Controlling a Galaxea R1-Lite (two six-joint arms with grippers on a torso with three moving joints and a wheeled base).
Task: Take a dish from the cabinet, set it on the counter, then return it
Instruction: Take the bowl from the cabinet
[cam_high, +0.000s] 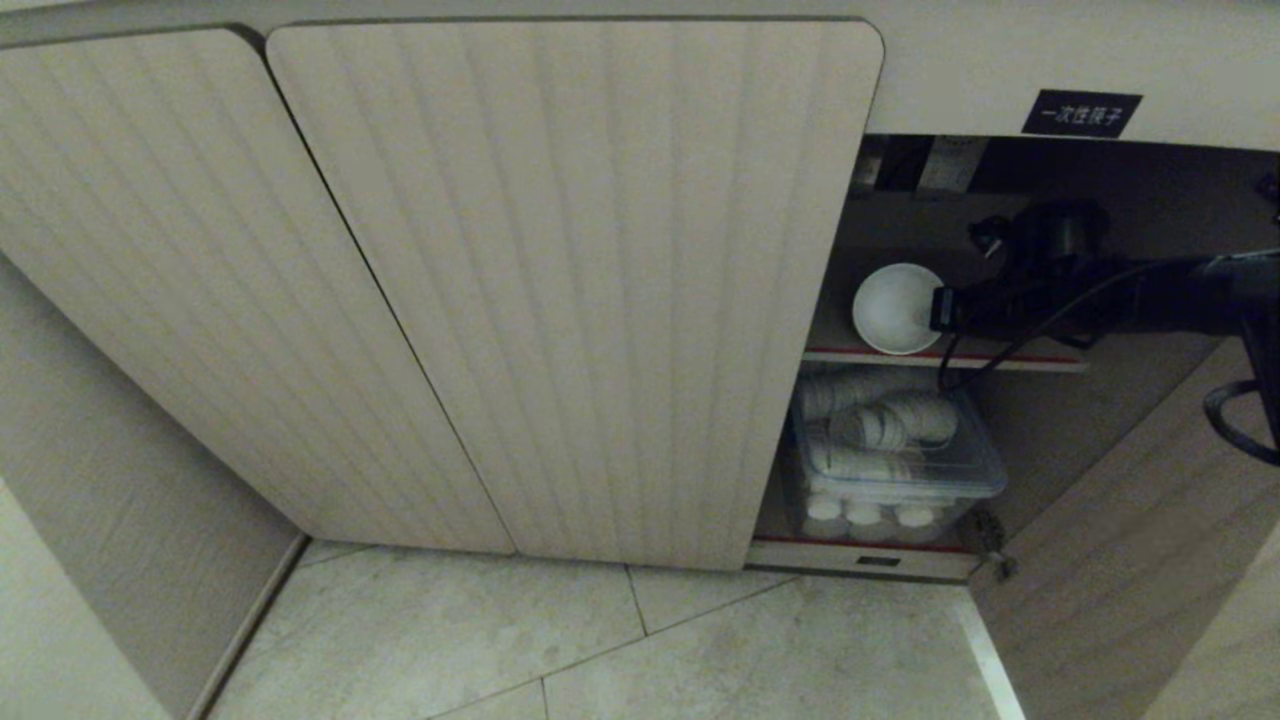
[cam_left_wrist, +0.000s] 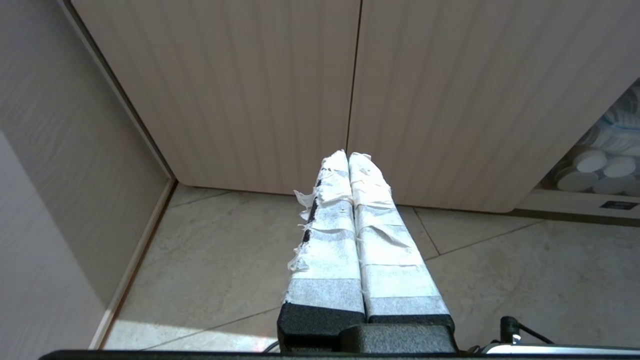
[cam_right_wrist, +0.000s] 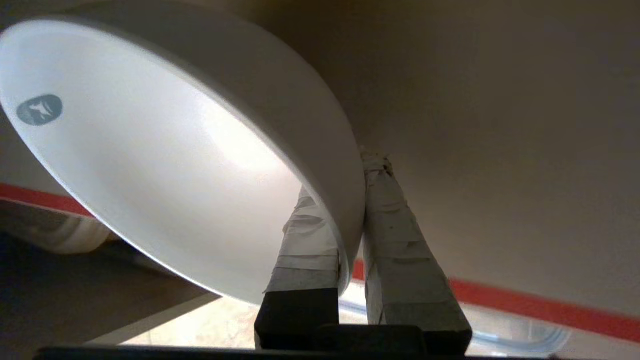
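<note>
Inside the open cabinet (cam_high: 575, 290), the right gripper (cam_right_wrist: 352, 200) pinches the rim of one white bowl (cam_high: 897, 308), one finger inside and one outside, tilting it over the red-edged upper shelf (cam_high: 1040, 362), probably so it clears the opening. One clear bin (cam_high: 985, 470) of stacked dishes sits below. The left gripper (cam_left_wrist: 348, 157), fingers pressed together and empty, points at two closed doors.

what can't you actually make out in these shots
- Head view: the right gripper is a dark shape in the shadowed cabinet; its hold on the white bowl is unclear there.
- Head view: the clear bin's contents are blurred, and the closed door hides its left side.
- Right wrist view: the bowl blocks part of the shelf.
- Counter: in no view.
</note>
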